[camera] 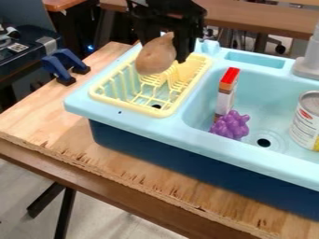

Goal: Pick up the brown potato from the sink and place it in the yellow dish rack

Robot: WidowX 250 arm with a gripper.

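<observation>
- Gripper: pinching a brown, pear-shaped object.
- Below gripper: yellow dish rack.
- Lower right of gripper: basin containing red-topped box, purple grapes, can.

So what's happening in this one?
The robot's gripper is holding a brown, potato-like toy up over the yellow dish rack, which sits at one end of a light blue toy sink. In the basin, a purple bunch of toy grapes lies by a red-topped white box that stands upright, with a can off to the side, beyond the drain.
</observation>
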